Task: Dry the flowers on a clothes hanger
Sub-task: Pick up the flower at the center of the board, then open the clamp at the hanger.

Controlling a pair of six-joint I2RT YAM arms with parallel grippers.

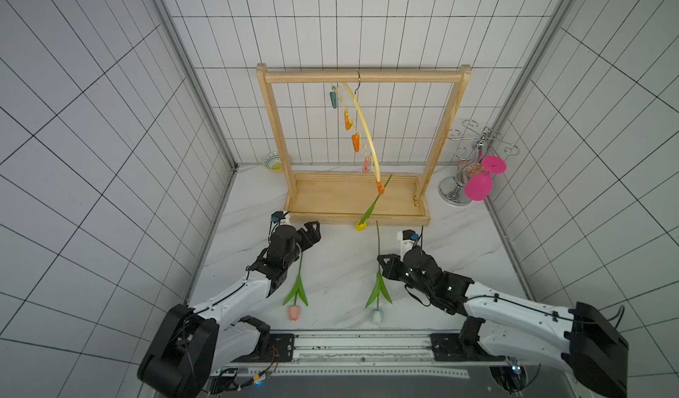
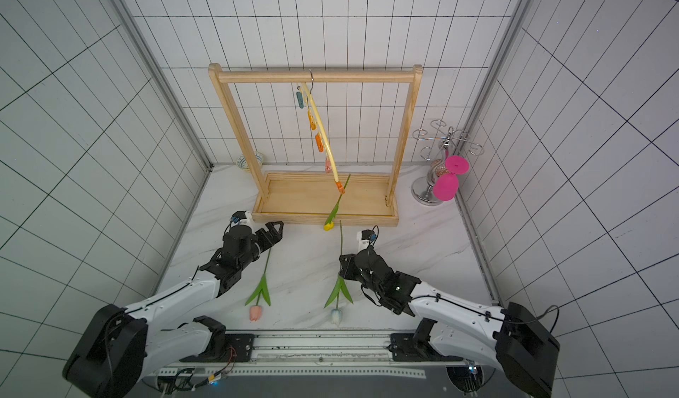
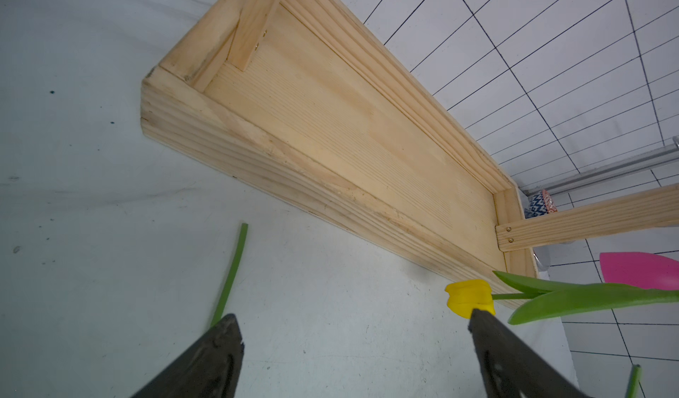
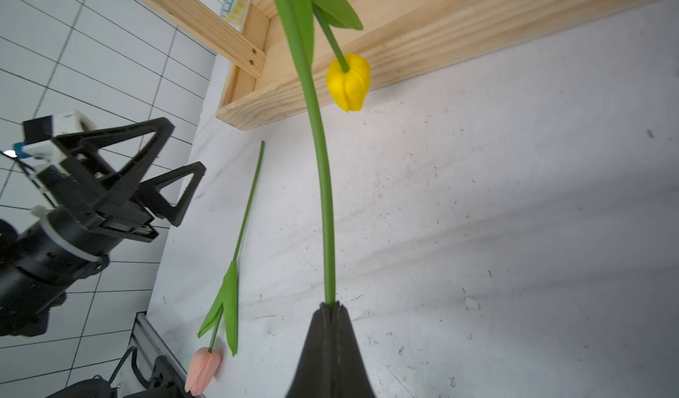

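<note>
Right gripper (image 4: 332, 306): fingers pinched tight on the stem of the white-blue tulip (image 1: 377, 316), just far of its leaves; the head points toward the near edge of the table (image 1: 459, 253). Left gripper (image 1: 313, 232): fingers spread wide, holding nothing, over the far part of the pink tulip (image 1: 294, 312) stem, which lies flat on the left. I see the yellow tulip (image 1: 360, 225) hanging head down from the orange clip (image 1: 380, 187) at the low end of the clothes hanger (image 1: 366, 131), hooked on the wooden rack (image 1: 272, 120)
</note>
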